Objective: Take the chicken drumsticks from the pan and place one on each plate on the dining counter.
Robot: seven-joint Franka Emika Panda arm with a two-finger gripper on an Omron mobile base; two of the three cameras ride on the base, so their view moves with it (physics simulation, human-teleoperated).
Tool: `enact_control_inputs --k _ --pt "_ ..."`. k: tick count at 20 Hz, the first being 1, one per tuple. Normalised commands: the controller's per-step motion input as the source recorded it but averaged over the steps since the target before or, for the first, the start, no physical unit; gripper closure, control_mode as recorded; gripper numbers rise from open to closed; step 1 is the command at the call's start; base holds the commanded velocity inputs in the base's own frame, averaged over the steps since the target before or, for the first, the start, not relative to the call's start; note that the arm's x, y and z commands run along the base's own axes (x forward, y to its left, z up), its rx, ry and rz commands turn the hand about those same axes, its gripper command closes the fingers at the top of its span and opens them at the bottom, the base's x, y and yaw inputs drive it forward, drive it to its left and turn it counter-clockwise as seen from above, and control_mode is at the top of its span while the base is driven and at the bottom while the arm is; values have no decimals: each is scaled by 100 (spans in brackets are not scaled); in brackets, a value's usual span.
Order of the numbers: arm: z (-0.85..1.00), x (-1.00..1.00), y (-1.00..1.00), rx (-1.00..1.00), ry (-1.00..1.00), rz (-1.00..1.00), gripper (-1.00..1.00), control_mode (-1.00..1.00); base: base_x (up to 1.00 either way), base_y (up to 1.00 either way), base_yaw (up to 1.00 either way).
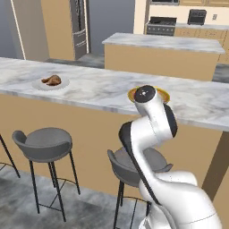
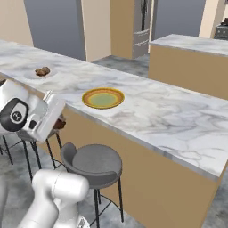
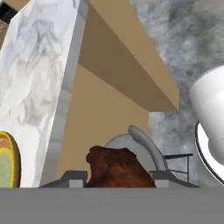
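Low in the hand view, the gripper (image 3: 119, 181) clamps 1 glossy brown drumstick (image 3: 116, 168); carry it level over the mustard-yellow round plate (image 2: 103, 98), left edge of frame.

Grey bar stools (image 1: 44, 143) stand beside island (image 1: 165, 53).
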Motion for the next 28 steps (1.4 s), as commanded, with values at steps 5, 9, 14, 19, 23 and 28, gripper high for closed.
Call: enact_control_inputs --k 5,9,14,19,23,28 --pt "80 6 -82 29 18 0 100 -100 0 0 0" --pt "16 54 -36 14 7 0 100 -100 0 0 0" --pt "0 83 -2 0 7 0 100 -100 0 0 0" --pt "-9 84 1 -2 6 0 100 -100 0 0 0" --pt "-33 80 0 -3 0 0 100 -100 0 0 0" --pt "-23 85 0 0 1 0 100 -100 0 0 0"
